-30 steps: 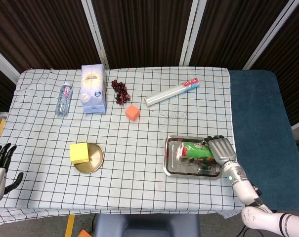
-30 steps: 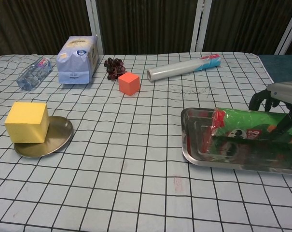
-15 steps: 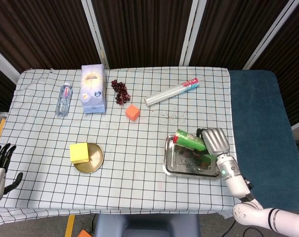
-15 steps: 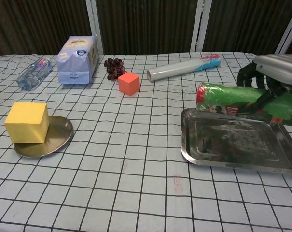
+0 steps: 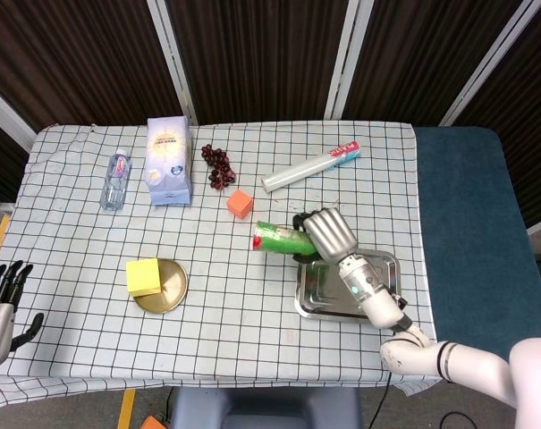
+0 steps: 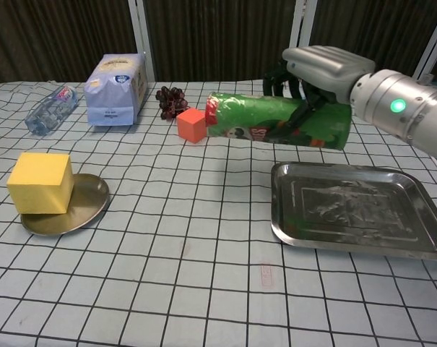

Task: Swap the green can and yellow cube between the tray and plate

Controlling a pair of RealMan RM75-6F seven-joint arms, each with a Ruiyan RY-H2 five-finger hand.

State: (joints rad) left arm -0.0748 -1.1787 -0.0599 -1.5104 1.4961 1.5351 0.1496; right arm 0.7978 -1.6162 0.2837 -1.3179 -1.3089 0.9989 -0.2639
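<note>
The right hand (image 6: 316,69) grasps the green can (image 6: 276,119) above the table, clear of the tray (image 6: 348,238); next, it needs setting down so the yellow cube (image 6: 39,182) can leave the plate (image 6: 88,206).

The bench (image 5: 73,295) is covered with a white cloth printed with a black grid. Along its far edge, from the left, lie a clear plastic water bottle (image 5: 114,180) on its side, an upright pale blue paper package (image 5: 168,161), a bunch of dark red grapes (image 5: 218,166) and a roll of clear film with a coloured end (image 5: 310,166). A small orange cube (image 5: 240,204) sits just in front of the grapes. Near the front left rests a round brass-coloured plate (image 5: 167,293). At the front right lies a rectangular steel tray (image 6: 348,213).
</note>
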